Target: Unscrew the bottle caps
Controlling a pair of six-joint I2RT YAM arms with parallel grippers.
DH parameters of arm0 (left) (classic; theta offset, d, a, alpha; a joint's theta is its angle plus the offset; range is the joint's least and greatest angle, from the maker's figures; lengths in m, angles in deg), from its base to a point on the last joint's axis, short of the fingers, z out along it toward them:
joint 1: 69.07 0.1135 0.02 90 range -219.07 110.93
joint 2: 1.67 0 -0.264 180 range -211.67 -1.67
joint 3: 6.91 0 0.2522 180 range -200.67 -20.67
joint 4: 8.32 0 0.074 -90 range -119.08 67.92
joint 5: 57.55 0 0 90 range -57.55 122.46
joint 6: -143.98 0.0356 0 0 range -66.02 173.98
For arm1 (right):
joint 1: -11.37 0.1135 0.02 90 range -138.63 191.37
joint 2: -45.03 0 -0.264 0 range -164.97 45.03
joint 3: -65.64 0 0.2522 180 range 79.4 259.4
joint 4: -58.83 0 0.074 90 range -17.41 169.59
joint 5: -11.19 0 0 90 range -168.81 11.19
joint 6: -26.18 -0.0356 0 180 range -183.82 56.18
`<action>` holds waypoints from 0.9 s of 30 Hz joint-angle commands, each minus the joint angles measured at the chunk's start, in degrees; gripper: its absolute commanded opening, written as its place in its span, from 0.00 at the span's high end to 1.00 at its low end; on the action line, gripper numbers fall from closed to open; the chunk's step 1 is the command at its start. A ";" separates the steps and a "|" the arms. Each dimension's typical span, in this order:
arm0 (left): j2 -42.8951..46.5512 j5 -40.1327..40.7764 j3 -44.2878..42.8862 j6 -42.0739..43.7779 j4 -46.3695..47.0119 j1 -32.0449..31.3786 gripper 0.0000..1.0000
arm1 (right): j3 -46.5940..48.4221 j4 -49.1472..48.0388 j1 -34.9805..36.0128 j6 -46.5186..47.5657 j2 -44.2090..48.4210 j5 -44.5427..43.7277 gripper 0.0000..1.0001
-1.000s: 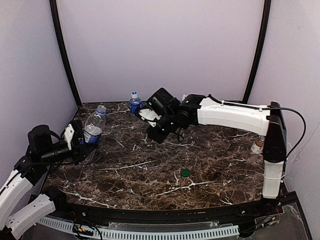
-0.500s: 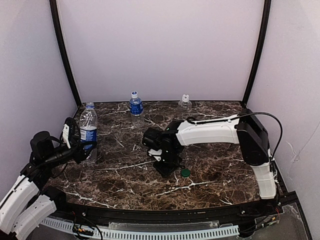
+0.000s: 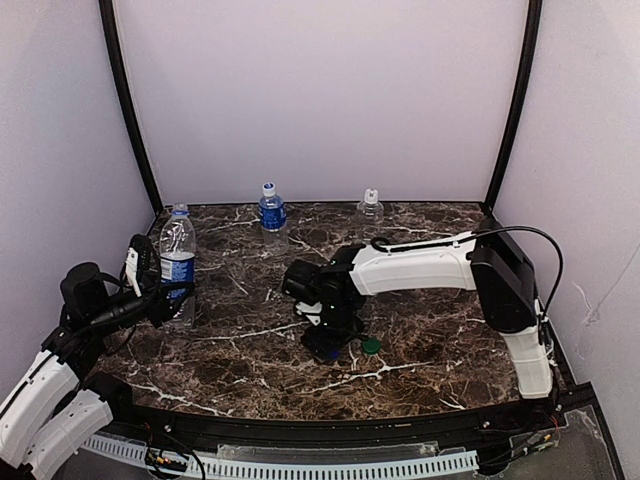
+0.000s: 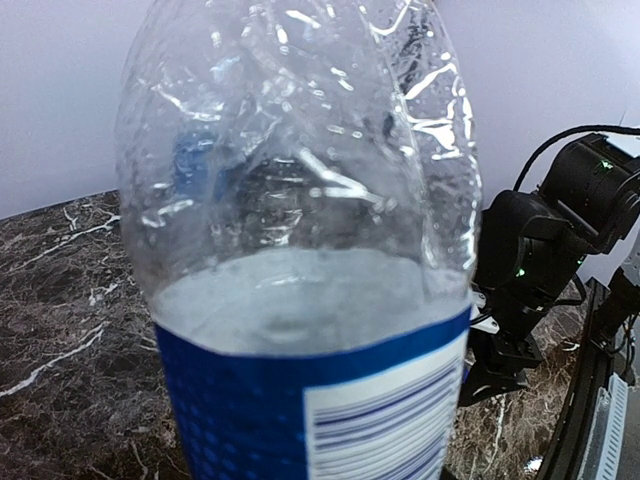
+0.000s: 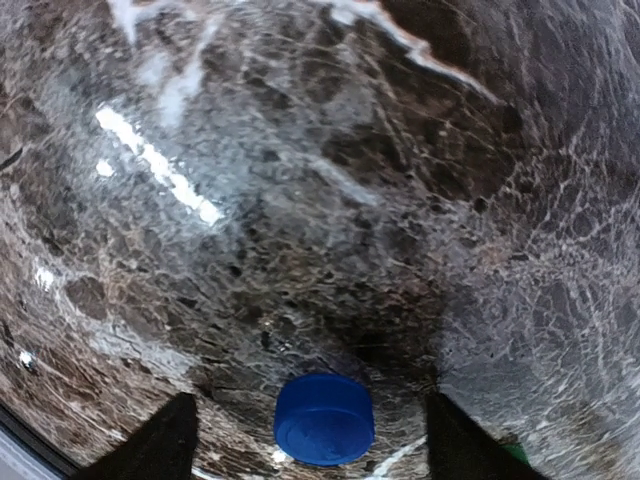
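Now, held bottle (image 3: 177, 245): a clear one with a blue label, kept upright at the left side of the table (image 3: 250, 365); in the left wrist view its crinkled clear wall and the label's barcode are seen up close.
Its neck: bare in the overhead view, with no cap on it.
Left gripper (image 3: 172, 300): clamped around the lower part of the held bottle.
Blue cap (image 5: 323, 420): laid flat on the dark marble, near the middle of the table and toward the front.
Right gripper (image 5: 308, 397): pointed down over the blue cap with its fingers spread wide; the cap is framed between them and touched by neither.
Green cap (image 3: 371, 346): set on the marble just to the right of the right gripper.
Back bottle (image 3: 270, 210): small, blue-labelled, stood upright at the rear centre with a cap seen on its neck.
Plain clear bottle (image 3: 370, 205): stood upright at the rear, to the right of the back bottle and well apart from it, with a white cap on top.
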 commanded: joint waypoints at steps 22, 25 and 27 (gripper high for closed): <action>-0.88 -22.89 -2.73 10.76 3.03 -0.48 0.58 | 13.24 -63.93 3.49 6.32 11.58 23.65 0.20; -0.91 -22.74 -2.90 11.07 2.74 -0.78 0.57 | 17.02 -61.90 4.65 6.92 8.63 22.63 0.26; -0.94 -22.82 -3.02 11.14 2.64 -0.87 0.57 | 17.78 -61.31 4.76 6.11 7.89 22.11 0.28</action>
